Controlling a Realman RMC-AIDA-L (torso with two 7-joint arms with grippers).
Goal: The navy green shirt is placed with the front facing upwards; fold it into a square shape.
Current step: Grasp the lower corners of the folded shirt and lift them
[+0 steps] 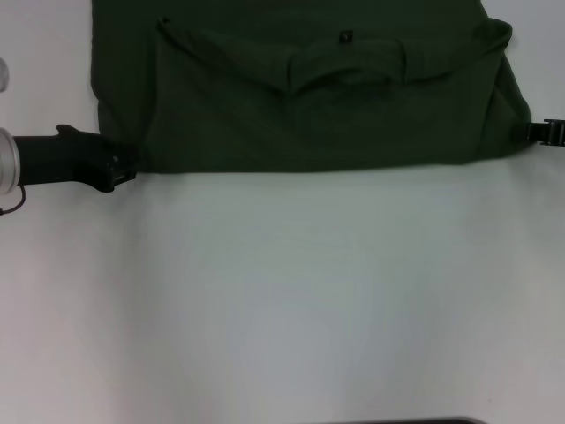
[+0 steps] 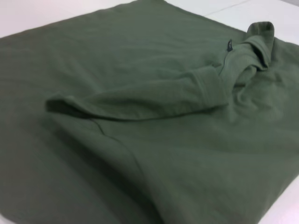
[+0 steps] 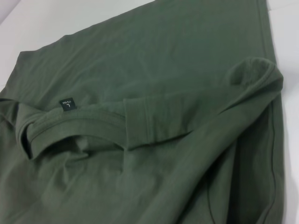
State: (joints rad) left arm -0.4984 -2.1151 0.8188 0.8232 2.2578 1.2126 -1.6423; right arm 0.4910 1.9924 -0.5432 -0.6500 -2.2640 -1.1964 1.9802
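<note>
The navy green shirt (image 1: 309,106) lies across the far part of the white table (image 1: 282,291), partly folded, its near edge a straight fold line. Both sleeves are turned inward toward the collar (image 1: 344,75), where a small black neck label (image 1: 346,37) shows. My left gripper (image 1: 121,170) sits at the shirt's near left corner, touching the cloth edge. At the shirt's right edge is my right gripper (image 1: 549,131). The left wrist view shows the shirt (image 2: 140,140) with a folded sleeve (image 2: 140,105). In the right wrist view the shirt (image 3: 163,70) shows its label (image 3: 67,104) and sleeve cuff (image 3: 154,121).
White tabletop stretches from the shirt's fold line to the near edge. A dark strip (image 1: 415,421) shows at the table's near edge. A pale round object (image 1: 3,75) peeks in at the far left.
</note>
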